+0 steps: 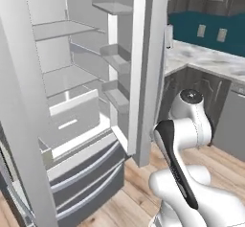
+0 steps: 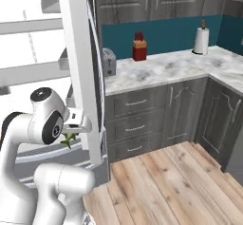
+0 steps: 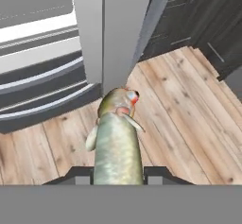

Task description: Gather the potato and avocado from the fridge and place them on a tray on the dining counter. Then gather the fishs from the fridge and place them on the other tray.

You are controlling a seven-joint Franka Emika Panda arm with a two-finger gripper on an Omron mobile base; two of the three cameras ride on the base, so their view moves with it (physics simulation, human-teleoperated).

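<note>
Just ahead of the two-finger gripper [image 3: 116,179] stands the edge of the tall grey steel fridge's [image 1: 72,101] open door [image 3: 116,29], with the lower drawers [image 3: 42,88] off to its left and light wooden floorboards [image 3: 179,114] beneath. Farther off are dark grey cabinets [image 2: 156,110] under a marbled counter [image 2: 161,67] carrying a red canister [image 2: 139,47], a toaster [image 2: 109,61] and a paper towel roll [image 2: 202,39]. The slender grey-green fish [image 3: 116,138] sits clamped between the partly closed jaws, its long axis running straight out along the gripper, its head with the reddish mouth pointing away from the fingers toward the door's foot.
</note>
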